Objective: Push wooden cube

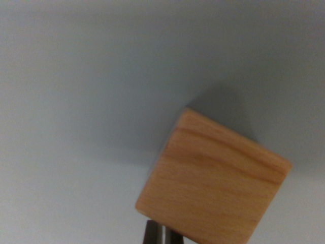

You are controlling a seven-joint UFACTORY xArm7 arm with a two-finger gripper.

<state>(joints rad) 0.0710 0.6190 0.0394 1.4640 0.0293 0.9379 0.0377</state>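
A wooden cube (210, 180) with light orange-brown grain fills the lower right of the wrist view, turned at an angle on a plain grey surface (81, 101). It casts a soft shadow above and to the right of itself. Only the tips of my gripper (161, 234) show, at the bottom edge just below the cube's lower left corner. The dark fingers (151, 235) stand close together and look pressed against the cube's near face, with nothing between them.
The grey surface spreads bare across the wrist view's left and top. No other objects or edges show.
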